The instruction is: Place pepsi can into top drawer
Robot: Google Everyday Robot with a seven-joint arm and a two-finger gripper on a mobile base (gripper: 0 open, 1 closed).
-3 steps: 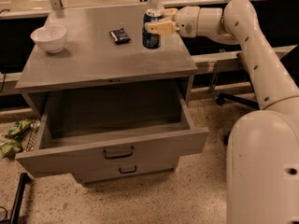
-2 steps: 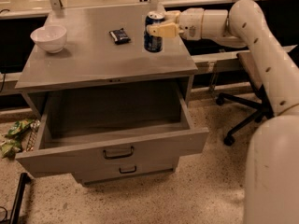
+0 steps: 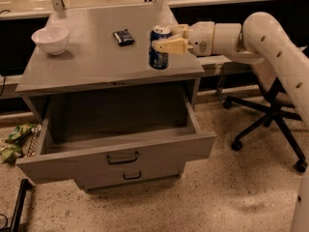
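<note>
My gripper [image 3: 163, 38] clenched on pepsi can [image 3: 158, 58], reaching in from right over near-right part of cabinet top [image 3: 87, 64]. Can moving level with gripper. Top drawer [image 3: 116, 151] already open below. Left: carry nearer, lower in, release.

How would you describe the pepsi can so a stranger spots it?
Find the grey cabinet top above the open top drawer. Near its front right edge, the gripper clasps the pepsi can. It is the only upright blue cylinder; the packet lies flat.
</note>
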